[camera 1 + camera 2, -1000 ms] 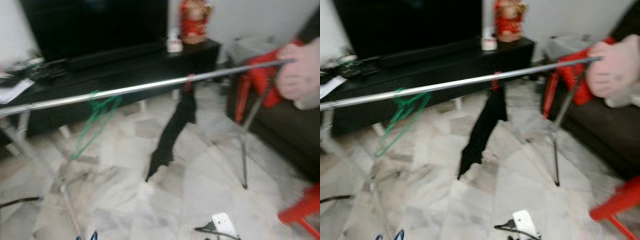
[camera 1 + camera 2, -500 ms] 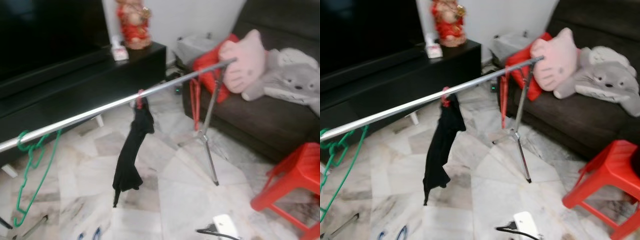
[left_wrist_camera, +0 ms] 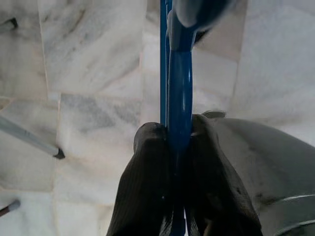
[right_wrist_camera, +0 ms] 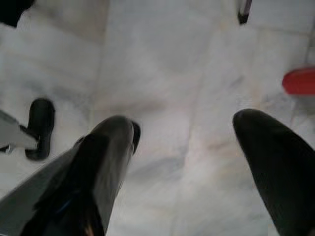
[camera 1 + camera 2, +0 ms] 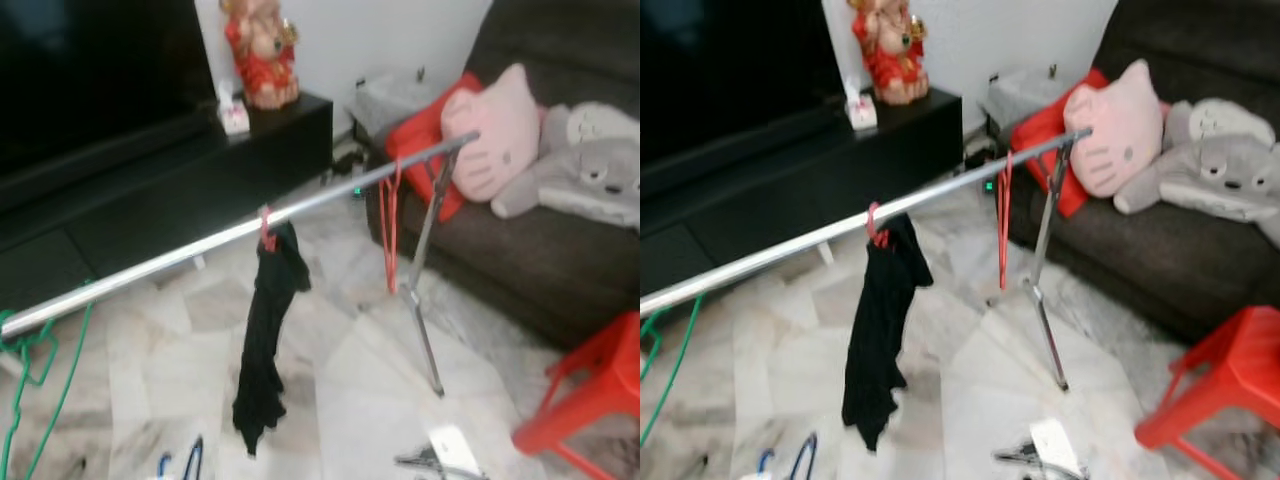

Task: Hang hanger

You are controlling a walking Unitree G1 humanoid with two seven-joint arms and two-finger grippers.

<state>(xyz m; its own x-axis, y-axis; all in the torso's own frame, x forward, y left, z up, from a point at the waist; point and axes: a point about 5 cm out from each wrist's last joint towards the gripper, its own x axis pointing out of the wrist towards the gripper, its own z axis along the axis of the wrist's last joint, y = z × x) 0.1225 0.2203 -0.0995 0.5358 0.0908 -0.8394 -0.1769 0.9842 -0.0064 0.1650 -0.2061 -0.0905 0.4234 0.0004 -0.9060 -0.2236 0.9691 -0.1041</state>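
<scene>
While the view has swung and steadied since a moment ago, the rail (image 5: 250, 232) now crosses ahead, so hanging looks close. Left pincer (image 3: 177, 142) pinches the blue hanger (image 3: 179, 88), low above the floor (image 5: 340, 380); right pincer (image 4: 187, 132) hangs spread.

Home living room (marble-tiled): dark sofa (image 5: 560, 250) with plush toys (image 5: 1118, 125), black TV cabinet (image 5: 170, 190).
</scene>
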